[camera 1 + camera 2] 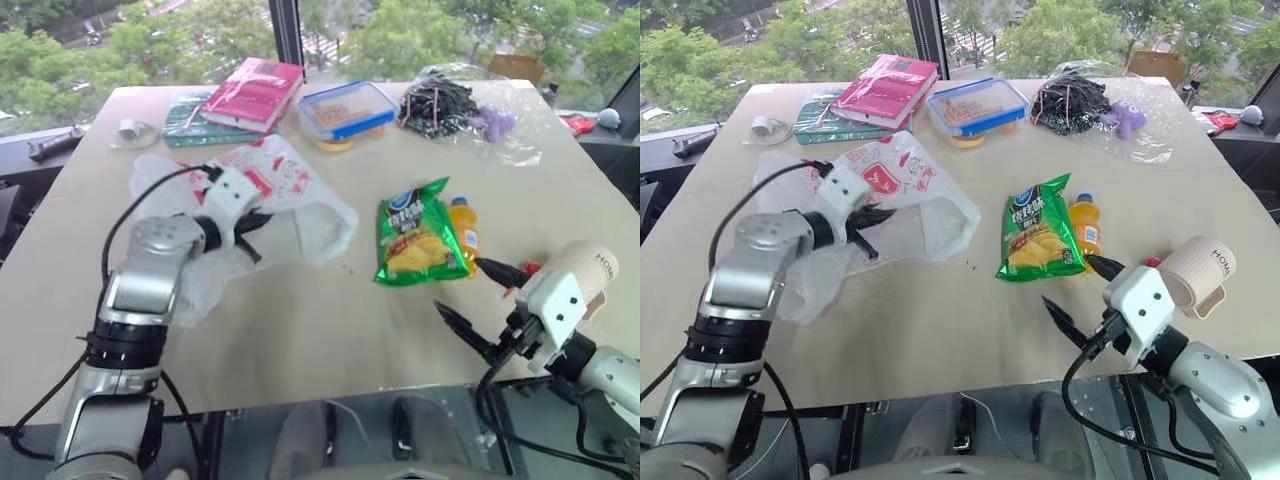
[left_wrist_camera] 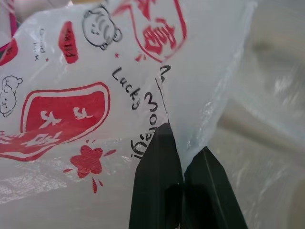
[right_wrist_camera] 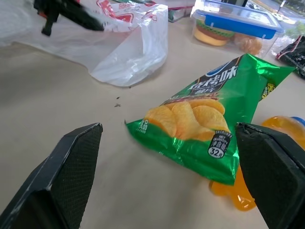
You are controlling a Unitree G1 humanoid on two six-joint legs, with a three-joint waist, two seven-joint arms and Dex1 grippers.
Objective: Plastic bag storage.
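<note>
Plastic bag (image 1: 290,195) pinched in left pincer (image 2: 182,167), right pincer (image 3: 167,181) wide apart.

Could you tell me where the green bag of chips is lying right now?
The green bag of chips lies flat mid-table toward the robot's right, touching the orange juice bottle and right of the plastic bag.

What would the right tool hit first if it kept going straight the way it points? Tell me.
Most likely the green chip bag, which lies straight ahead between the open fingers of the right tool; the orange bottle lies just beside it.
</note>
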